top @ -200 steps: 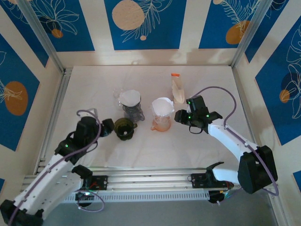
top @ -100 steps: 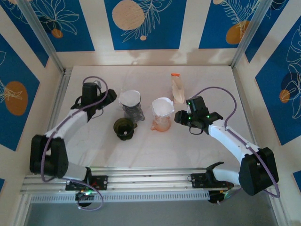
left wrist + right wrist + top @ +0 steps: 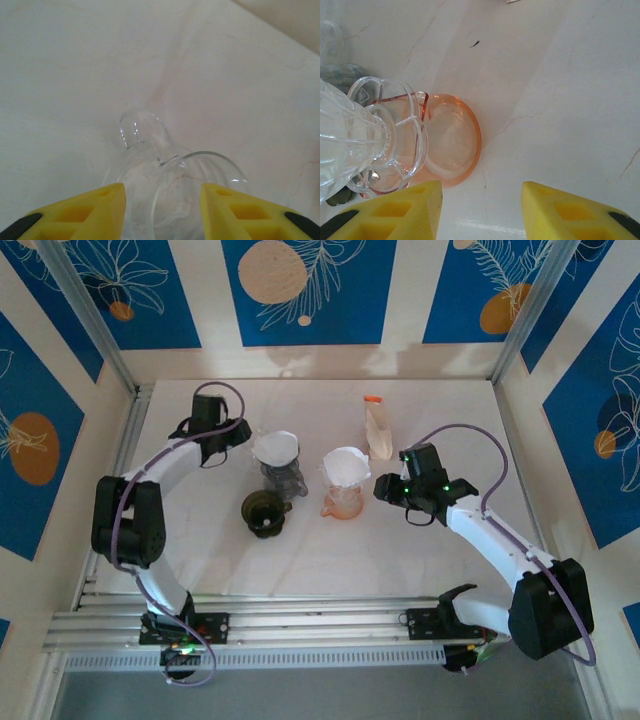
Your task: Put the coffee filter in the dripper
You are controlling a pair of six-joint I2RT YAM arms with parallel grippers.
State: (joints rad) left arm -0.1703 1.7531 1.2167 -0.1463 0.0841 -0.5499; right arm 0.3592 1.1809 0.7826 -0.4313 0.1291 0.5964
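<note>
Loosely, left fingers (image 3: 90, 210) straddle clear dripper (image 3: 150, 165), right fingers (image 3: 395, 210) released beside orange dripper (image 3: 452, 140)

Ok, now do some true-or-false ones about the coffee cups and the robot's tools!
The green dripper has no paper filter in it. True.
The orange dripper has a white filter in it. True.
The right tool is holding the orange dripper. False: it is open, beside it, holding nothing.
The left tool is next to the green dripper. False: it is farther back, at a clear glass cup.
</note>
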